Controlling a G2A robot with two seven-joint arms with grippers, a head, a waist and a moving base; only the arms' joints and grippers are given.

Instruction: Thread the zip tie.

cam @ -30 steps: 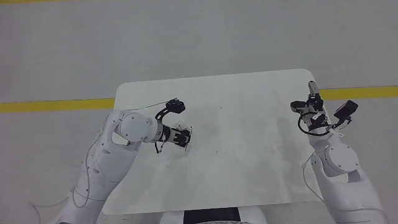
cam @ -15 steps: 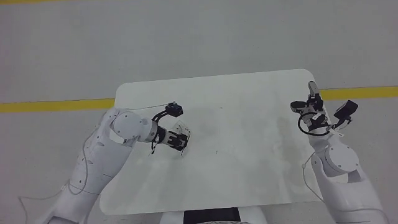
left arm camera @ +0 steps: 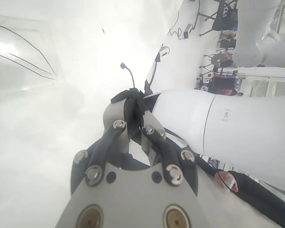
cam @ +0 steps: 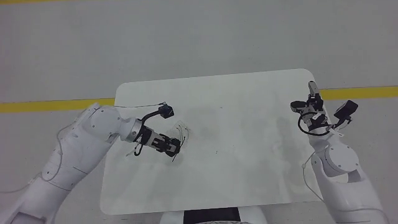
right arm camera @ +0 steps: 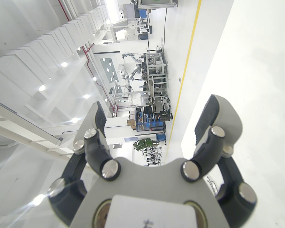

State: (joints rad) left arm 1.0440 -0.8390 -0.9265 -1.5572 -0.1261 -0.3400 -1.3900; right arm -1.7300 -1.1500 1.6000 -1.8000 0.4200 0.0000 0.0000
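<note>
1. The white surface (cam: 249, 162) is my whole stage. The left arm (cam: 93, 134) works its left half, and the right arm (cam: 339, 158) waits at the far right edge.
2. The left arm has swung its elbow out and drawn back since a second ago. The left jaws now sit a touch nearer the robot, just beside the clear bag (cam: 182, 129) rather than at it.
3. The right arm hasn't budged in that time. The right jaws stand wide apart with nothing between them, pointing away from the surface.
4. The clear bag (left arm camera: 19, 55) lies flat on the surface, and the spare ties inside show as thin dark lines.
5. The left jaws are together, clamped on the black zip tie (left arm camera: 123, 65). A short curved length and the square head poke out past the tips, above the surface.
6. I reckon I've just picked the tie and am bringing it in for the hand-off, so threading proper is still ahead. To do it well, I'd keep the left grip firm and turn the head toward the right jaws. Then I'd bring the right side in slowly to catch the free tail squarely, since that strap looks springy and could flick aside.
</note>
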